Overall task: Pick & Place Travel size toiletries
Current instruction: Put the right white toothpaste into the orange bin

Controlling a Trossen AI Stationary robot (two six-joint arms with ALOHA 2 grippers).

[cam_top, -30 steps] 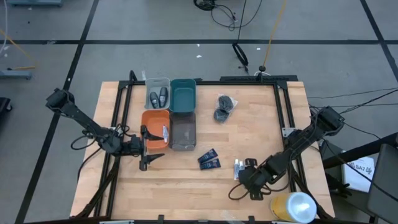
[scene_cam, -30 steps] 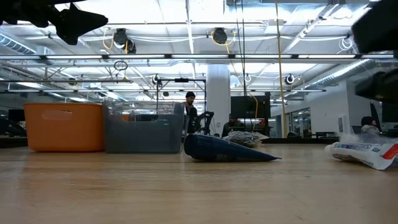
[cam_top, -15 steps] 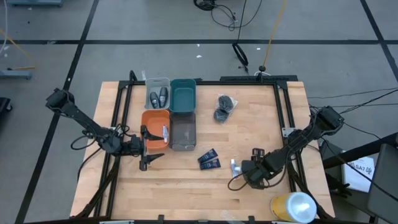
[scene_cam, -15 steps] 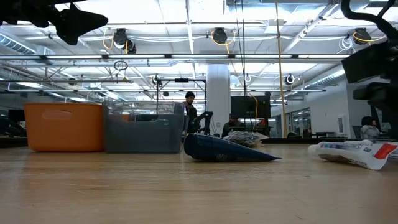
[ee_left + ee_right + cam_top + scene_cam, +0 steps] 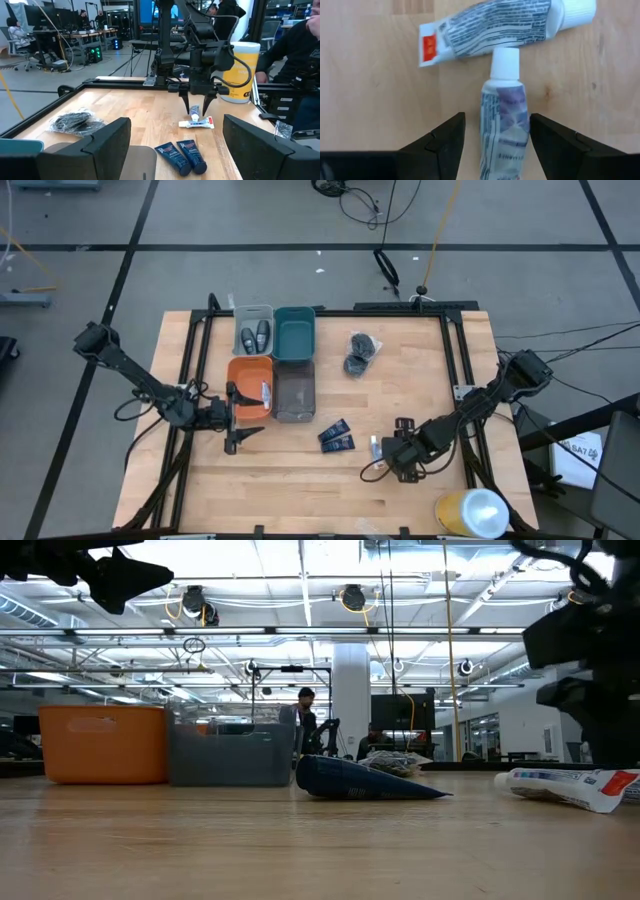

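Observation:
Two white tubes [image 5: 378, 446] lie flat on the wood near the table's near right, one across [image 5: 505, 25] and one [image 5: 504, 120] with its cap against it. My right gripper [image 5: 197, 107] points down, open, with a finger on either side of the second tube and a gap on one side only. A third white tube [image 5: 265, 392] lies in the orange bin [image 5: 240, 372]. Two dark blue packets [image 5: 336, 438] lie left of the tubes. Two dark grey bottles [image 5: 255, 337] sit in the clear bin. Two dark puffs [image 5: 358, 352] rest farther back. My left gripper [image 5: 238, 416] waits, open, by the orange bin.
Teal bin [image 5: 294, 335] and grey bin [image 5: 294, 390] stand beside the orange and clear ones at the table's far left. A big yellow cylinder [image 5: 470, 512] with a white end stands at the near right corner. Bare wood lies between the packets and the puffs. People sit beyond the table.
My right gripper has moved a little farther from the near edge, coming over the white tubes. The tube lying across has slid a little toward the table's left.

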